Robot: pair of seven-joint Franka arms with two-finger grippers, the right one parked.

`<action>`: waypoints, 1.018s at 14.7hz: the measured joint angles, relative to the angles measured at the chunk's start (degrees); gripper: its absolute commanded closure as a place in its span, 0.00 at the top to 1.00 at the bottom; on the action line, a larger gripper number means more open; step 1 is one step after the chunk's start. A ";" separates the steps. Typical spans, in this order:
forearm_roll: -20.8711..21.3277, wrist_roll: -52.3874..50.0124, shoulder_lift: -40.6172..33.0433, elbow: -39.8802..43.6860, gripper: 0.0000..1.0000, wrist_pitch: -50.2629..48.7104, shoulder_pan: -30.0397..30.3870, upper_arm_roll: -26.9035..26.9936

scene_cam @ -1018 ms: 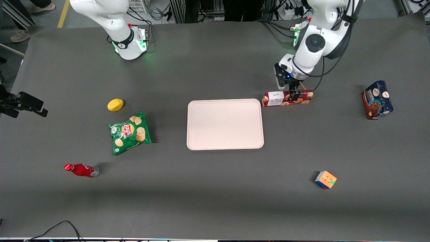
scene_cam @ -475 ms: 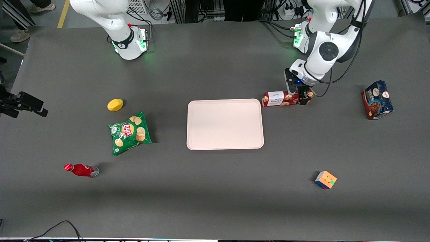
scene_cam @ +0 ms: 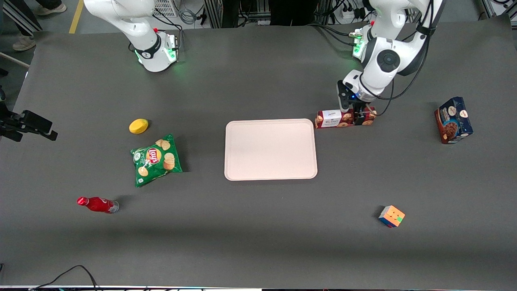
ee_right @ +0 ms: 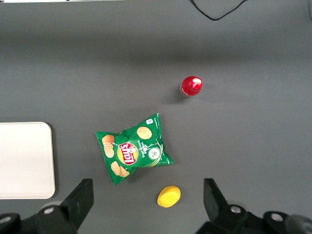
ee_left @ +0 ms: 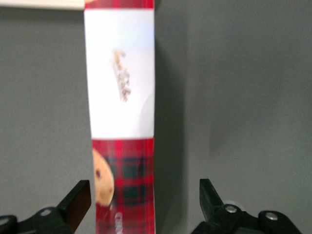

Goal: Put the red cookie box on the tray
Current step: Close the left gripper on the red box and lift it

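Hand point(scene_cam: 359, 118) spread wide astride the red cookie box point(scene_cam: 344, 119), grasp pending — next, close, lift onto tray point(scene_cam: 270, 149).

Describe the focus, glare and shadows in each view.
Left wrist view: red cookie box is soft, its white label washed out, between the open gripper fingers. Front view: sharp; soft shadows beside the Rubik's cube and chips bag. Right wrist view: evenly lit, glare on the bottle cap.
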 measured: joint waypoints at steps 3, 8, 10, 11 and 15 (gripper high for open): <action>-0.38 -0.17 2.19 0.01 0.54 2.80 -0.37 -0.61; -0.50 -0.17 3.70 0.31 0.00 4.12 -0.38 -0.57; -0.52 -0.17 3.66 0.63 0.00 4.11 -0.38 -0.54; -0.55 -0.17 3.66 0.81 0.00 4.11 -0.38 -0.53; -0.69 -0.19 3.61 3.17 0.00 3.44 -0.34 -0.07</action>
